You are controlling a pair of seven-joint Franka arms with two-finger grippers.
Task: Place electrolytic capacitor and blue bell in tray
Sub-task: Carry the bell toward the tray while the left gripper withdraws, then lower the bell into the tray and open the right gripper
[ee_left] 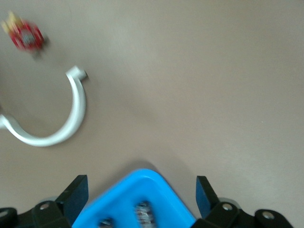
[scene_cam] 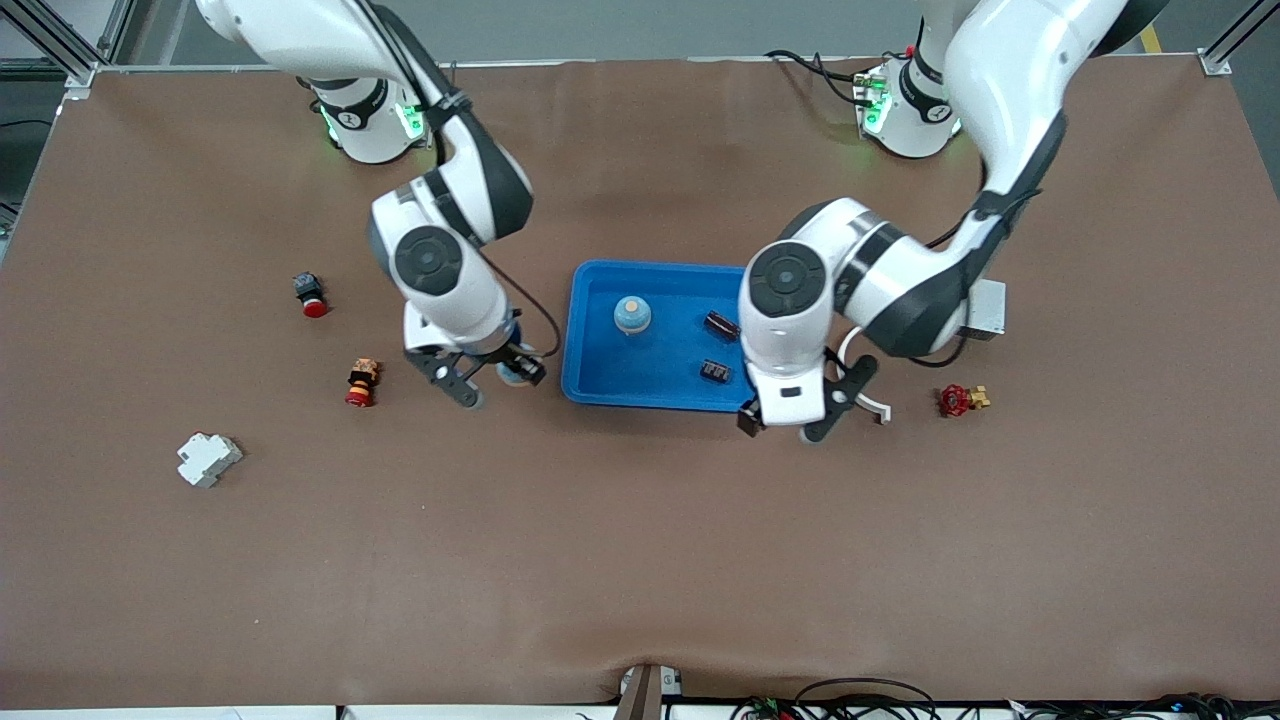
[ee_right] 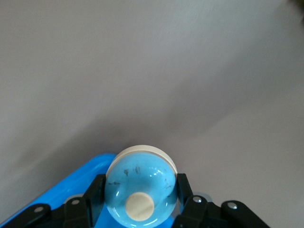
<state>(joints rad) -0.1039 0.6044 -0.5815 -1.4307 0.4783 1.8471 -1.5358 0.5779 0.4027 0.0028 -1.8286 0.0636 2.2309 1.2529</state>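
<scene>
A: What has the right gripper (ee_right: 140, 202) got?
B: A blue bell (ee_right: 141, 186), clamped between its fingers over the table beside the tray (scene_cam: 590, 385), cream knob toward the wrist camera (glossy dome, cream base rim).
A: And the left gripper (scene_cam: 790, 425)?
B: Spread wide, holding nothing, over the tray's corner. Two dark capacitors (scene_cam: 714, 371) and another bell (scene_cam: 632, 314) lie in the tray; their axes are hard to read.

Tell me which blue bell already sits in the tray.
The free bell standing inside the tray; the held bell is clamped in the right hand.
</scene>
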